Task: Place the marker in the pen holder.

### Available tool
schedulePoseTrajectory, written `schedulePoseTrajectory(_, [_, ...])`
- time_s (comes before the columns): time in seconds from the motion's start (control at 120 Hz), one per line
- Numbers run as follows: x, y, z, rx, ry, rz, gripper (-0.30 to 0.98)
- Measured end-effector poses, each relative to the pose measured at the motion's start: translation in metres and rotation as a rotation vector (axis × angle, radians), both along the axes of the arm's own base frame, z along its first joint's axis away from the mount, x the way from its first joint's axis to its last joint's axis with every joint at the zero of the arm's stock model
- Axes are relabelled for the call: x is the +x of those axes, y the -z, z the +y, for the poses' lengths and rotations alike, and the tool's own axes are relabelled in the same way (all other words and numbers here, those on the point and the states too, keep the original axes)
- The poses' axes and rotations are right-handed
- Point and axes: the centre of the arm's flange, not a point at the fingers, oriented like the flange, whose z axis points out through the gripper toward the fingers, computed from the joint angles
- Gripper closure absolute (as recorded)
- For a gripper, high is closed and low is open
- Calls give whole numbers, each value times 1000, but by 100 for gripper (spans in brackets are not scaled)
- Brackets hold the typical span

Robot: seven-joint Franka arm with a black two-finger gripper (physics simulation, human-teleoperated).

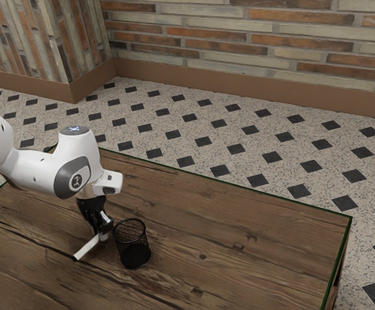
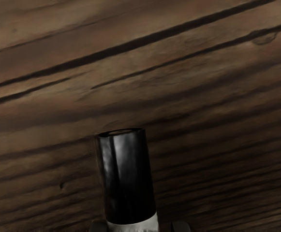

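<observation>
Backing onto brick wall (image 1: 258, 39) and diamond-patterned floor (image 1: 239, 148); bearing at lower centre one wooden desk (image 1: 252, 239). Clock faces reading with twelve at the exterior view's top.

Item, tool (image 1: 102, 237): standing narrow, apparently gripping marker (image 1: 88, 248) between fingers (image 2: 99, 226), one per side.

Item, pen holder (image 1: 133, 244), black mesh: standing on desk just beside tool, at between three and four o'clock from it.

Item, marker: lying aslant to the tool, long axis running roughly eight to two o'clock; pointing its pale end toward eight, outward from the tool, and its black cap (image 2: 128, 179) the opposite way. Leaving unclear any contact between pale end and desk.

Step in hand, as judged: securing the grasp, with insertion still pending. Next, calling for a lift clear of the rim, a turn of the long axis toward vertical, then a shift toward three o'clock and a lowering.
</observation>
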Motion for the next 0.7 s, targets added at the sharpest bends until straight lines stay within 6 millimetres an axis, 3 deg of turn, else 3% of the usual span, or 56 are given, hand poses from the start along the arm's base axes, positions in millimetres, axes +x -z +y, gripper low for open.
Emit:
schedulePoseTrajectory(0.208, [0, 3, 0, 3, 2, 4, 67])
schedulePoseTrajectory(0.258, [3, -9, 0, 3, 2, -19, 69])
schedulePoseTrajectory(0.342, [10, -70, 0, -5, -1, -123, 71])
schedulePoseTrajectory(0.425, [12, -159, -4, -12, 6, -287, 73])
schedulePoseTrajectory(0.483, [-13, -223, -36, -18, 67, -436, 73])
schedulePoseTrajectory(0.525, [-37, -247, -58, -19, 111, -519, 74])
schedulePoseTrajectory(0.575, [-58, -248, -80, -16, 152, -577, 74])
schedulePoseTrajectory(0.7, [-87, -219, -128, -17, 235, -661, 76])
